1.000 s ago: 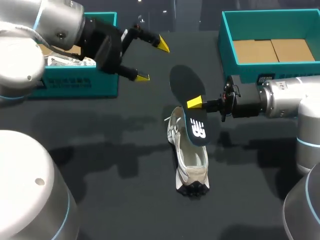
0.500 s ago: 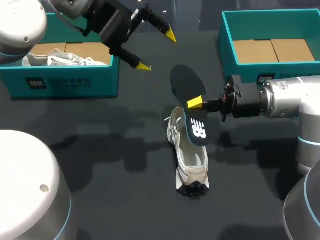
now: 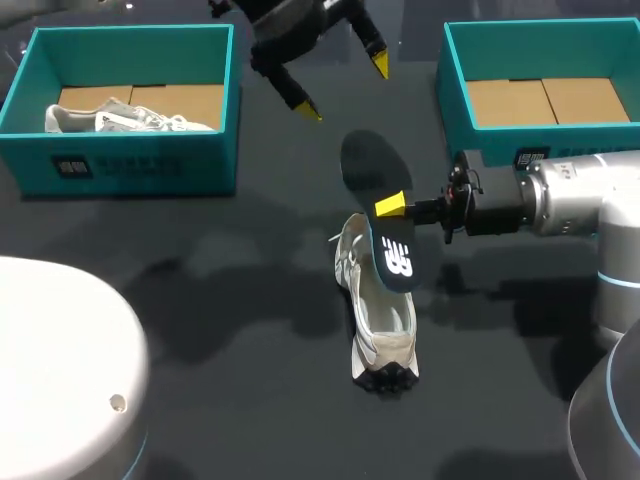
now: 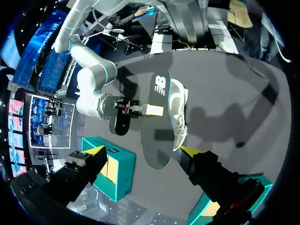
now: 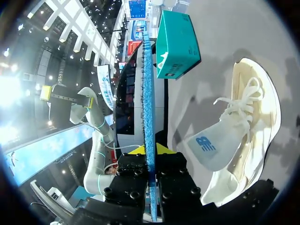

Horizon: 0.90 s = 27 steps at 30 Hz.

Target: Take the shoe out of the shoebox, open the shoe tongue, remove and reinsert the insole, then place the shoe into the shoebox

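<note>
head view: right hand (image 3: 392, 207) grips insole (image 3: 366, 170) above shoe (image 3: 384, 326).

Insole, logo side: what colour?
Black insole with a white logo; clearest in the head view.

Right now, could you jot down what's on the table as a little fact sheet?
shoe: pale sneaker lying on the table, outside both boxes
insole: dark, out of the shoe, held above it
right gripper: shut on the insole
left gripper: open, holding nothing
left box: teal, holds a second pale shoe
right box: teal, no shoe inside
</note>
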Tool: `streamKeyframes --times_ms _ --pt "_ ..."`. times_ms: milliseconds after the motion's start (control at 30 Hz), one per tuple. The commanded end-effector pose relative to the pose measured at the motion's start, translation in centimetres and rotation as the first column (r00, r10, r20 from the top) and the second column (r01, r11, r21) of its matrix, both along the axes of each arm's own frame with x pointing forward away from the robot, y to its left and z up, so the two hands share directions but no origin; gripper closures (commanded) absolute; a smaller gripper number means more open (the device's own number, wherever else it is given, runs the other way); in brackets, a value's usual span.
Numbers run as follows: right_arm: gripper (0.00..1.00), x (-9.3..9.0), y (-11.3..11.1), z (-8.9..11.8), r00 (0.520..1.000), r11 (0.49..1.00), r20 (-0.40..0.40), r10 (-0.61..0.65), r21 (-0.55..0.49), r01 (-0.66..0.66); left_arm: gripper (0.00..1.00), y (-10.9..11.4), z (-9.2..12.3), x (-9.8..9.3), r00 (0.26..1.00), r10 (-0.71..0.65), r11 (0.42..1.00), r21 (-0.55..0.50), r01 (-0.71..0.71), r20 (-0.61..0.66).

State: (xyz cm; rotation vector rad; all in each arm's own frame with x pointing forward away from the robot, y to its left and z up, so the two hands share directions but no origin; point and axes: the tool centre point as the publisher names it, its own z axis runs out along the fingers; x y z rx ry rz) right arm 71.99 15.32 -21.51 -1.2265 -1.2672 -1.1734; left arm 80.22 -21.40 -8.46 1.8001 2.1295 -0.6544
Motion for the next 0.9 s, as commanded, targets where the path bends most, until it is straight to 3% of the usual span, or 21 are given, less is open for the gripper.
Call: streamKeyframes --times_ms 33,333,500,900 --pt "1.00 -0.1 0.1 0.0 1.000 1.000 0.000 -0.002 -0.001 0.002 0.00 -1.4 0.1 1.4 0.994 -0.063 0.905 0.414 0.096 -0.092" --pt "1.00 -0.1 0.1 0.0 1.000 1.000 0.000 -0.002 -0.001 0.002 0.00 -4.4 -0.2 2.5 0.994 -0.067 0.833 0.543 0.103 -0.086" --pt "1.00 -0.1 0.1 0.0 1.000 1.000 0.000 -0.002 -0.001 0.002 0.00 -5.8 -0.6 2.2 0.997 -0.051 0.790 0.608 0.076 -0.058" --pt "1.00 -0.1 0.1 0.0 1.000 1.000 0.000 -0.002 -0.001 0.002 0.00 -7.0 -0.9 1.5 0.996 -0.035 0.778 0.623 0.079 -0.082"
